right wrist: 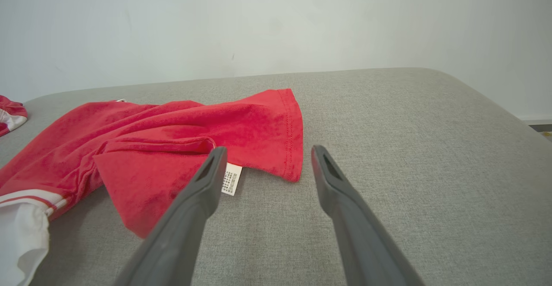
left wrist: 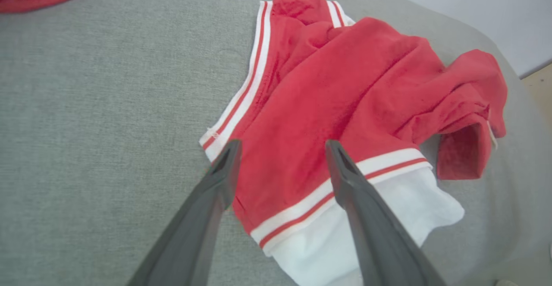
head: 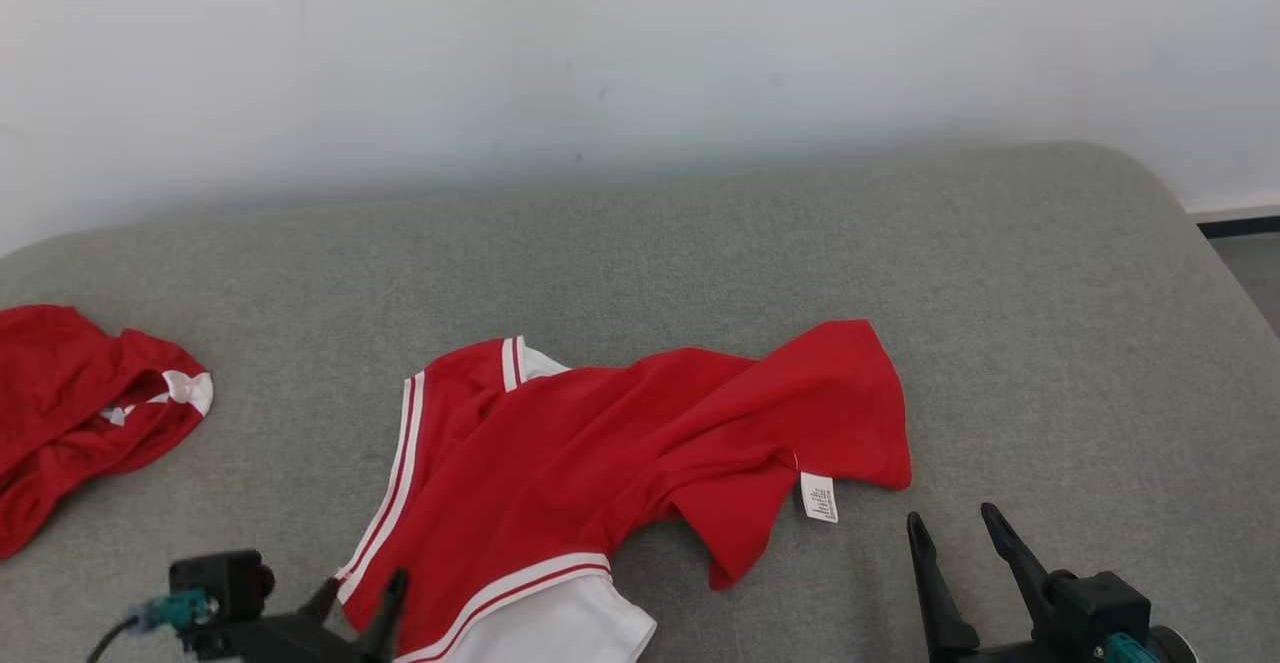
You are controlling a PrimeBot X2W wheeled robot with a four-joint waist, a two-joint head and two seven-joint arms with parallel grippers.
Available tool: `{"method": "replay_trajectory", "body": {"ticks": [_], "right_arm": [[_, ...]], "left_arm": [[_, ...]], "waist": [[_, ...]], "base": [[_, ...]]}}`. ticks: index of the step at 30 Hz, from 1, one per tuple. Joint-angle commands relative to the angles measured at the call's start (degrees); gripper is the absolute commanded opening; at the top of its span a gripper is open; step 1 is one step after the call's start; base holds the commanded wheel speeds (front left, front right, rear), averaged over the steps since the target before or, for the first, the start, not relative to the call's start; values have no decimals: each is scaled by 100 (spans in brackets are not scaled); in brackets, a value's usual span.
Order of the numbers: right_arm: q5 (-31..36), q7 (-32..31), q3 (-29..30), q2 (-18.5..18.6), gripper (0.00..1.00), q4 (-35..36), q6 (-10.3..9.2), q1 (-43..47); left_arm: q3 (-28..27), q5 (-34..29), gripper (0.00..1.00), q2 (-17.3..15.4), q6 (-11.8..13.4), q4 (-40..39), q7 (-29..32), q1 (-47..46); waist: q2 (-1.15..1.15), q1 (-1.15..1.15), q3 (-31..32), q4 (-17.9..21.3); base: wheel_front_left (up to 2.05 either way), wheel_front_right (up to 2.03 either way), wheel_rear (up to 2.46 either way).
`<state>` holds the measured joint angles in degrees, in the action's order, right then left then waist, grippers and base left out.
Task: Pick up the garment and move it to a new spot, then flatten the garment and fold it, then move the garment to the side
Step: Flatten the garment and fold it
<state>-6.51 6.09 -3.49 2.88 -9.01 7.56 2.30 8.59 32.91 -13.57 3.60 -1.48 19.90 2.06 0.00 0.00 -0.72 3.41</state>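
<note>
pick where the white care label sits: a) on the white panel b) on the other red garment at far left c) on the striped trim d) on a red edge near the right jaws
d: the care label hangs off a red edge of the garment, just left of the right gripper.

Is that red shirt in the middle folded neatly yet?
No, crumpled: the red shirt lies bunched and wrinkled on the grey cushion, its care label showing.

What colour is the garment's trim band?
Trim band: white with one thin red stripe; best in the left wrist view.
</note>
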Motion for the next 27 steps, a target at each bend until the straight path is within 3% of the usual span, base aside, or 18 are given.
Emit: {"method": "replay_trajectory", "body": {"ticks": [1,8,13,15,20,27], "right_arm": [[-23,29,-35,2,100,12,-14,-90],[80,43,-64,1,100,50,-14,-297],[75,99,5,0,100,16,-14,-336],[64,110,9,1,100,-4,-14,-340],[44,133,-13,1,100,-24,-14,-399],[115,132,-124,2,100,24,-14,-513]], "left_arm": [[-55,-66,100,-79,48,316,32,-274],[-102,-237,100,-177,312,1802,273,-1167],[-21,-165,100,-92,314,2132,463,-1389],[16,-158,0,-93,278,2192,456,-1427],[-11,-208,0,-132,199,2206,175,-1587],[-115,-507,0,-300,119,2363,-842,-2217]], "waist": [[0,0,-128,66],[0,0,-524,303],[0,0,-676,367],[0,0,-706,379],[0,0,-753,386],[0,0,-993,469]], "base": [[0,0,0],[0,0,0],[0,0,0],[0,0,0],[0,0,0],[0,0,0]]}}
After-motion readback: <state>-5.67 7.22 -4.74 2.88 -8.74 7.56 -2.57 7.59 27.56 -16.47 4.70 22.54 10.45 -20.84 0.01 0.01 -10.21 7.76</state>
